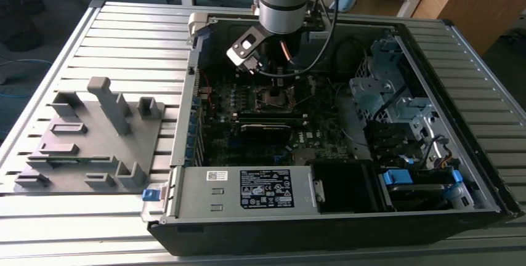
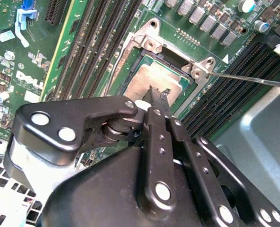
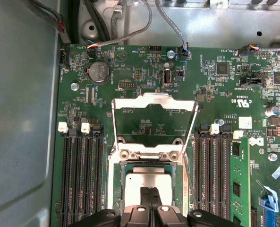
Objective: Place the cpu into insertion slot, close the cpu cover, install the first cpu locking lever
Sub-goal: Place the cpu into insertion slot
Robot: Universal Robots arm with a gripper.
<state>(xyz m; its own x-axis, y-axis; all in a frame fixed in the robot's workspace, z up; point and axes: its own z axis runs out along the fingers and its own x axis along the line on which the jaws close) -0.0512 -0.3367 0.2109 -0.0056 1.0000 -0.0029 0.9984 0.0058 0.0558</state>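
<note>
Exterior view: gripper [image 1: 267, 72] hangs inside the open computer case [image 1: 329, 232], over the motherboard [image 1: 246, 137]. The socket [image 1: 275, 98] lies at about 6 o'clock from it.

Second wrist view: fingers drawn narrow, nothing between them, tips just above the cpu [image 2: 147, 78], which lies flat in the socket.

First wrist view: cpu cover [image 3: 154, 100] stands hinged open beyond the cpu.

Judgement: cover is light, thin, stiff sheet metal (likely swings only on its hinge), best pushed at its free edge; cpu is fragile, no hard pressing
</note>
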